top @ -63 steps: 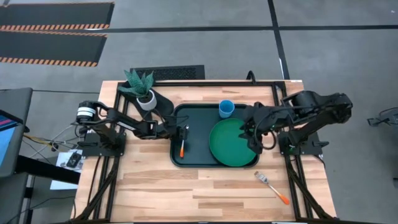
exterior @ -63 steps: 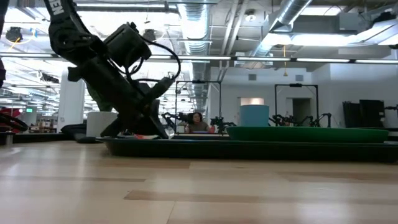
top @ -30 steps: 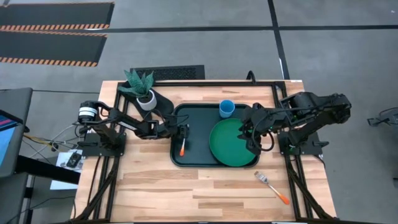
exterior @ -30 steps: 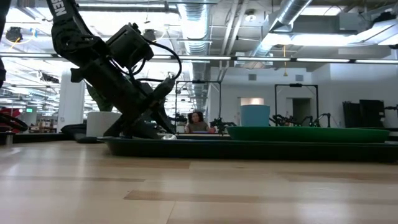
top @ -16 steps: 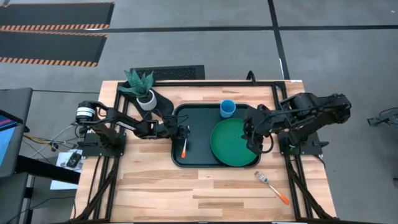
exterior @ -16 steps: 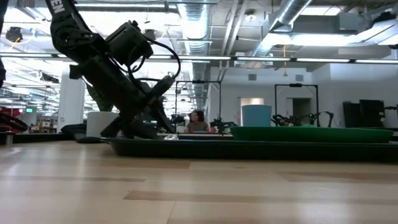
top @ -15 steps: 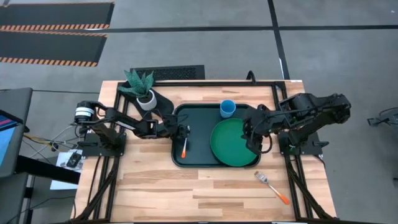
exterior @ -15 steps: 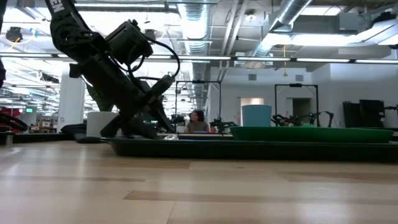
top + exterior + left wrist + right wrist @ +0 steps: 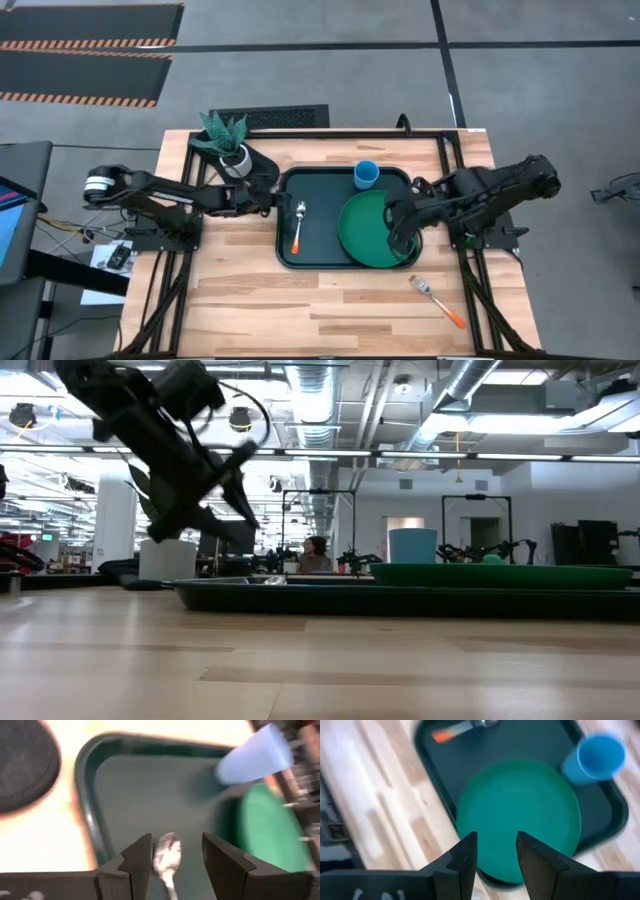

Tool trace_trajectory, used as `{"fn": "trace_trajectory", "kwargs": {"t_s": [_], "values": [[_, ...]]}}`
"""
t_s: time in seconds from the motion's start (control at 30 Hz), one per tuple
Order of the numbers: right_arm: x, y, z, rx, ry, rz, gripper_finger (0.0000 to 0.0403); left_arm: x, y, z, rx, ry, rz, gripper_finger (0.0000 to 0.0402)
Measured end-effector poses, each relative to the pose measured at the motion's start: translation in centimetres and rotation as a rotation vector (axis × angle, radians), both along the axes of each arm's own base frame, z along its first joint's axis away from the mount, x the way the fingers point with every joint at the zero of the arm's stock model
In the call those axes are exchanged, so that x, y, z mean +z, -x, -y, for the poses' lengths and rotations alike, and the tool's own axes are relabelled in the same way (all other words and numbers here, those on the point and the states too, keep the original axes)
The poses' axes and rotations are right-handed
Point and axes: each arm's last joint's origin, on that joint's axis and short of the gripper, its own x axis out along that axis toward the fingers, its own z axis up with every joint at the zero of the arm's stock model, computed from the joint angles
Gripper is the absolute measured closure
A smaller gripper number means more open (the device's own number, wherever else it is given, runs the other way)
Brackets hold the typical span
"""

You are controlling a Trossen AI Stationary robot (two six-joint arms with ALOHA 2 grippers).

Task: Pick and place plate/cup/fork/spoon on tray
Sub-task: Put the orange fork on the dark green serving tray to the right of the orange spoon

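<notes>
The dark tray [image 9: 325,195] lies mid-table. On it rest the green plate [image 9: 368,228] at the right, the light-blue cup [image 9: 365,174] upright at the far edge, and the spoon [image 9: 298,226] flat at the left, bowl toward the far side. The fork [image 9: 437,300] lies on the bare wood near the tray's near right corner. My left gripper [image 9: 274,203] is open, raised beside the tray's left lip; the spoon's bowl [image 9: 167,856] shows below between its fingers. My right gripper [image 9: 398,240] is open above the plate's right rim [image 9: 520,815], touching nothing.
A white pot with a green plant [image 9: 232,150] stands at the far left, close to my left arm. Bare wooden table stretches along the whole near side, except where the fork lies. Black frame rails run along both table ends.
My left gripper has drawn back from over the spoon toward the table's left edge and risen, its fingers now open; the spoon stays flat on the tray. My right gripper has shifted a little toward the near edge above the plate's right rim.
</notes>
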Motion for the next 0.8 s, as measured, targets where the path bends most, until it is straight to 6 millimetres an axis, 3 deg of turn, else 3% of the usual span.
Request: {"fn": "trace_trajectory", "kwargs": {"t_s": [0.13, 0.27, 0.4, 0.5, 0.63, 0.8], "values": [[-3.3, 1.2, -1.4, -0.042, -0.071, -0.188, 0.0243, 2.9, 1.0, 0.4, -0.079, -0.030, 0.113, 0.0244], [-7.7, 2.9, -4.6, -0.089, -0.169, -0.351, 0.0240, 5.9, 2.5, 1.1, -0.137, -0.066, 0.242, 0.0244], [-12.6, 4.7, -8.2, -0.129, -0.298, -0.417, 0.0239, 7.8, 3.9, 1.5, -0.144, -0.117, 0.323, 0.0244], [-15.8, 5.7, -9.8, -0.189, -0.382, -0.405, 0.0238, 8.5, 4.5, 1.6, -0.135, -0.154, 0.351, 0.0245], [-18.6, 6.6, -10.1, -0.234, -0.420, -0.410, 0.0231, 8.7, 4.7, 1.6, -0.114, -0.178, 0.350, 0.0245], [-20.1, 7.2, -9.2, -0.233, -0.358, -0.449, 0.0207, 8.3, 4.8, 1.6, -0.114, -0.169, 0.311, 0.0245]]}}
